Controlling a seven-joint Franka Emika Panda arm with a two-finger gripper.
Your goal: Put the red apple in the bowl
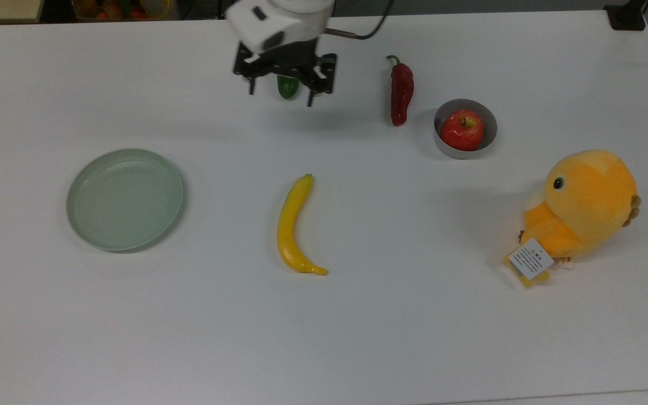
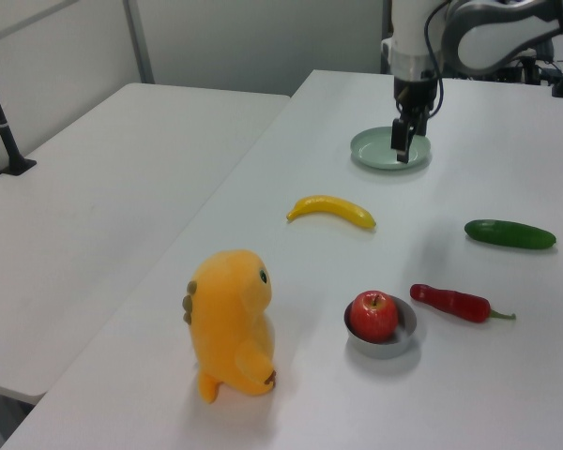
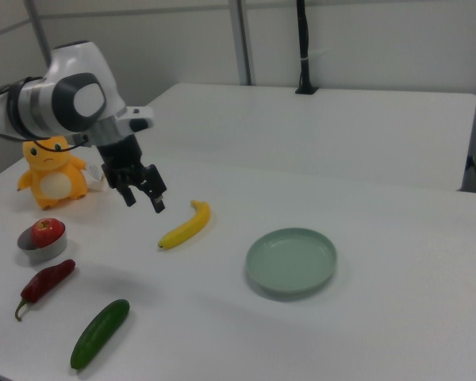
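Observation:
The red apple sits inside the small grey bowl, stem up, in the upper right of the top view. The left view has the apple in the bowl near the front, and the right view has the apple and bowl at its left. My gripper hangs open and empty above the table, well off to the top view's left of the bowl, over the cucumber. It is also visible in the left view and the right view.
A dark red chili pepper lies just left of the bowl in the top view. The green cucumber is partly covered by the gripper in the top view. A banana, a pale green plate and a yellow plush toy also lie on the white table.

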